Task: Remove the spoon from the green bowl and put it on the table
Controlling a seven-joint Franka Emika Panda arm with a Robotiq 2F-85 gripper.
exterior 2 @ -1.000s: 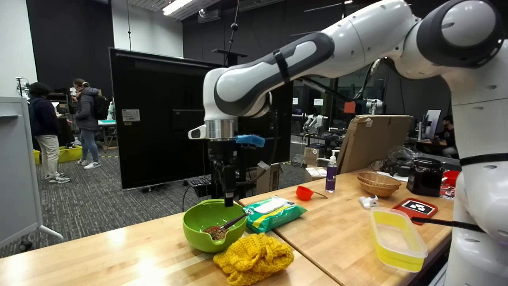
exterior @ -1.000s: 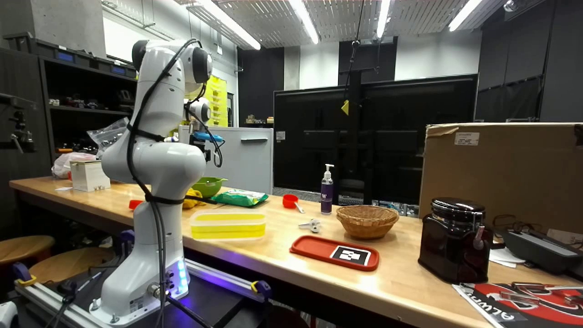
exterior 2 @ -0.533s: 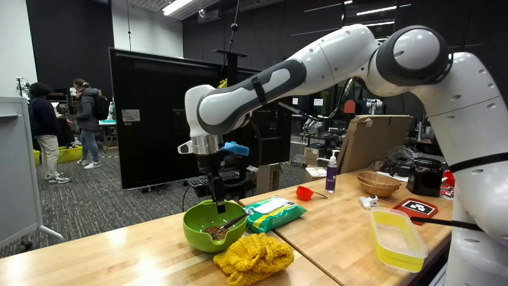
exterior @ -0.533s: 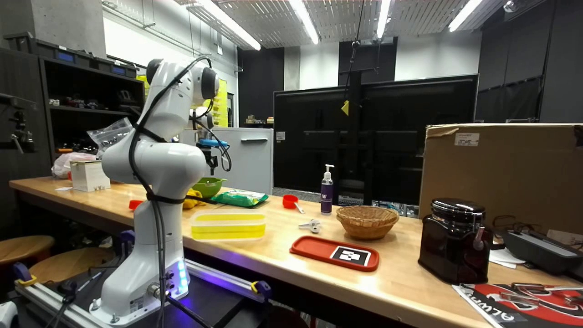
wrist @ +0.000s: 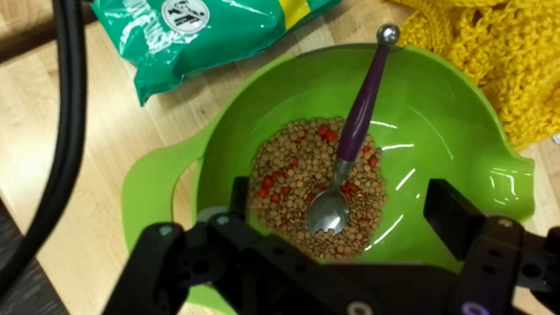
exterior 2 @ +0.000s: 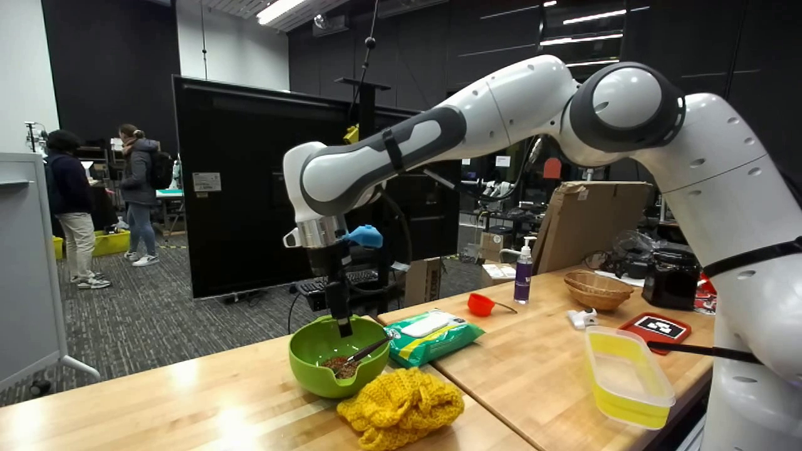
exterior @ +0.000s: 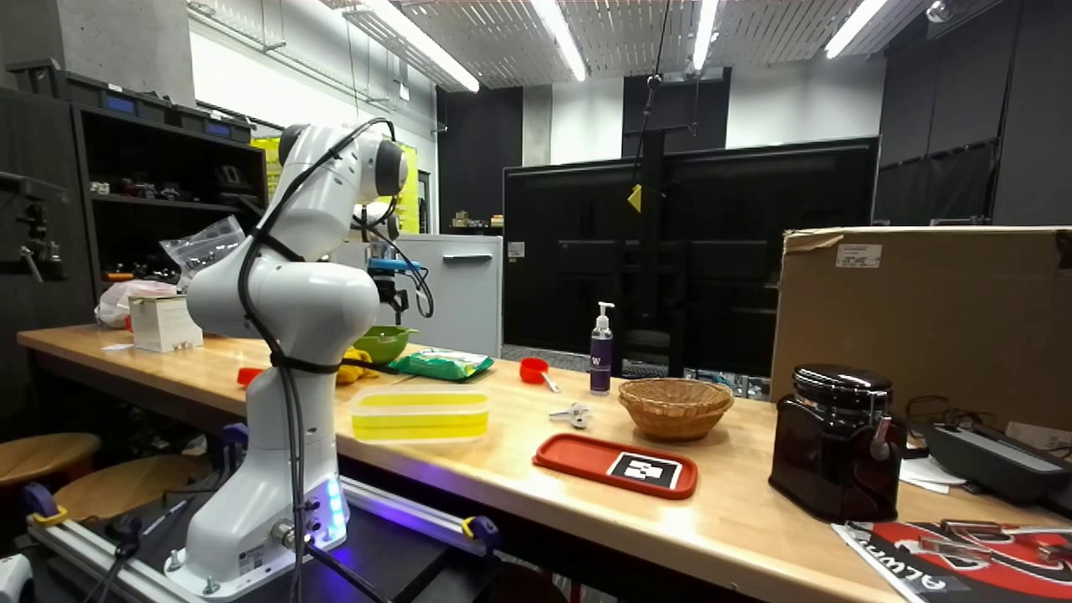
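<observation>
We have the gripper spread wide, its 2 black fingers well apart and the spoon apart from both in the wrist view. Below the gripper sits the green bowl, its loop handle on 1 finger's side and its spout on the other's. The spoon lies in that bowl: under the gap between the fingers, its metal end rests on brown lentils flecked with red, while its purple handle leans up across the rim. In an exterior view we find the fingertips over the bowl's opening; we cannot tell whether they dip below the rim. Lower than the gripper, just beside the bowl, we see a green packet and a yellow knitted cloth on the table. Farther from the gripper are a red scoop, a pump bottle and a woven basket.
</observation>
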